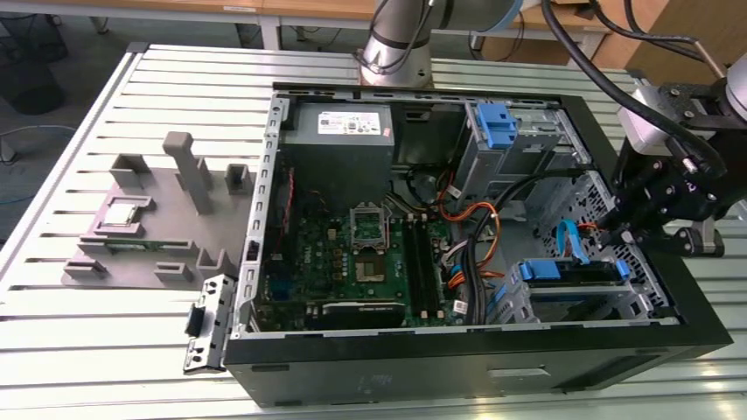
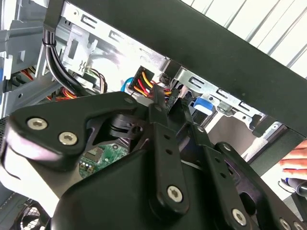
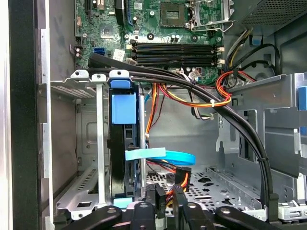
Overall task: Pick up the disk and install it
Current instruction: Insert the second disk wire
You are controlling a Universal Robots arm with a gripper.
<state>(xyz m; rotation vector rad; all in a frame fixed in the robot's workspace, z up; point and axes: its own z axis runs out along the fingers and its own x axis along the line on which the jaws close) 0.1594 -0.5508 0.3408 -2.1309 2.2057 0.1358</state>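
The open computer case (image 1: pixel 467 350) lies on its side on a slatted metal table (image 1: pixel 117 350). The gripper (image 1: pixel 624 234) hangs over the case's edge on the exterior view's right, above the drive cage (image 1: pixel 636 293). Its black fingers (image 3: pixel 163 203) stand close together with a narrow gap and nothing visibly between them; they are not fully clenched.

The disk (image 3: pixel 123 158) sits on edge in the drive cage, its blue plastic carrier (image 1: pixel 566 270) showing between grey sheet-metal rails. A light-blue flat cable (image 3: pixel 160 155) loops just beside it. Thick black cables (image 3: pixel 192 88) and red, orange and yellow wires (image 3: pixel 216 98) cross the space between cage and green motherboard (image 1: pixel 362 254). A grey power supply box (image 1: pixel 338 122) occupies the far corner. A grey moulded fixture (image 1: pixel 152 219) stands on the table beside the case. A hand (image 2: pixel 295 160) shows at the case edge in the second wrist view.
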